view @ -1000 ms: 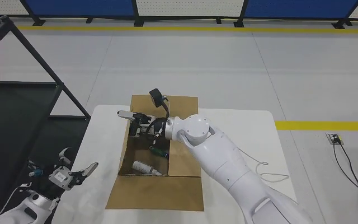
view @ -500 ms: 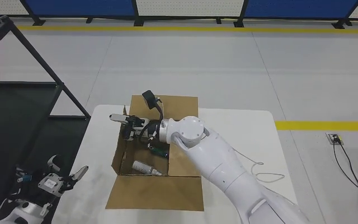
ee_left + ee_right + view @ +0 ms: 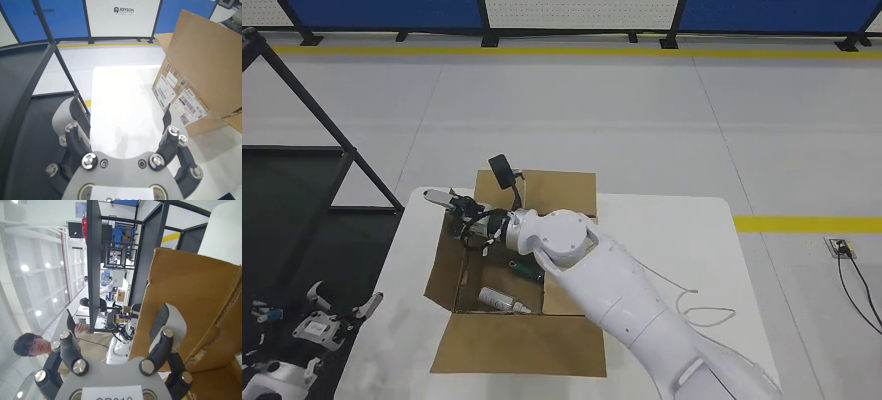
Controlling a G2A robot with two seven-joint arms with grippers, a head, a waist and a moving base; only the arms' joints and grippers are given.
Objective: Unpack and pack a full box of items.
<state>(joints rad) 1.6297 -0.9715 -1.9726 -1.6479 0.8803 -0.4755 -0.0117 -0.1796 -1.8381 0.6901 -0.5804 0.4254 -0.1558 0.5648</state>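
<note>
An open cardboard box (image 3: pixel 527 190) stands on the white table (image 3: pixel 682 230). Inside it lie a white bottle (image 3: pixel 504 300) and a green item (image 3: pixel 525 269). My right gripper (image 3: pixel 454 208) is at the box's left flap (image 3: pixel 445 265), which leans outward. In the right wrist view that gripper (image 3: pixel 117 311) is open, with the edge of the flap (image 3: pixel 189 294) between its fingers. My left gripper (image 3: pixel 342 298) hangs open off the table's near left corner. In the left wrist view it (image 3: pixel 122 106) holds nothing, and the labelled box wall (image 3: pixel 198 79) is off to one side.
The box's front flap (image 3: pixel 522 345) sticks out above the table. A thin white cable (image 3: pixel 707 305) curls on the table beside the right arm. A black metal rack (image 3: pixel 302 110) and a dark surface (image 3: pixel 282 200) stand left of the table.
My right gripper has moved left, and the box's left flap has swung outward with it. My left gripper has drawn back toward the near left corner, still open.
</note>
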